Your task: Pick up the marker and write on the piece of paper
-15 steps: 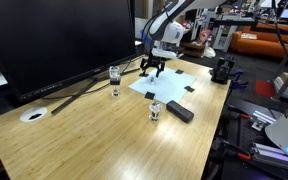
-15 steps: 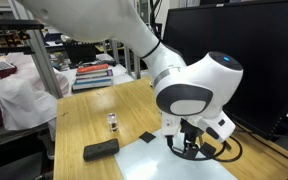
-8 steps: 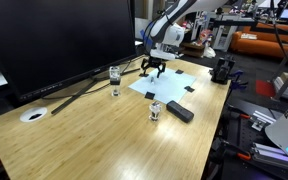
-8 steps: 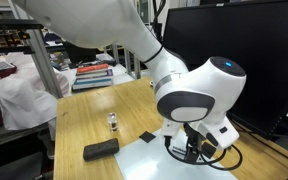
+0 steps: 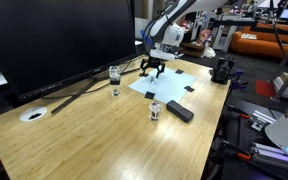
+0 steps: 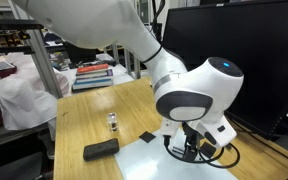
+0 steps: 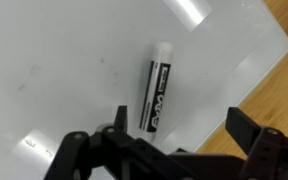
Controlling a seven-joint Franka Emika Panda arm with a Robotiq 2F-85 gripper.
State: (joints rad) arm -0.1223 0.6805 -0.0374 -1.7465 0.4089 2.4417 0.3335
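Observation:
The marker (image 7: 156,87) is white with a black label and lies flat on the piece of paper (image 7: 74,70), seen in the wrist view. My gripper (image 7: 179,135) hangs just above the sheet with its fingers open and empty; the marker lies between and slightly ahead of the fingertips. In both exterior views the gripper (image 5: 155,67) (image 6: 194,148) hovers low over the pale sheet (image 5: 174,86) (image 6: 159,165), which has black patches at its corners. The marker is hidden by the gripper in the second exterior view.
A black rectangular block (image 5: 180,111) (image 6: 100,150) and a small glass jar (image 5: 155,110) (image 6: 113,122) stand on the wooden table. Another jar (image 5: 115,75), a white round disc (image 5: 33,115) and a large black monitor (image 5: 54,40) are nearby. Cables run under the monitor.
In an exterior view the wrist has shifted slightly and the gripper sits a little lower over the sheet. Nothing else has moved.

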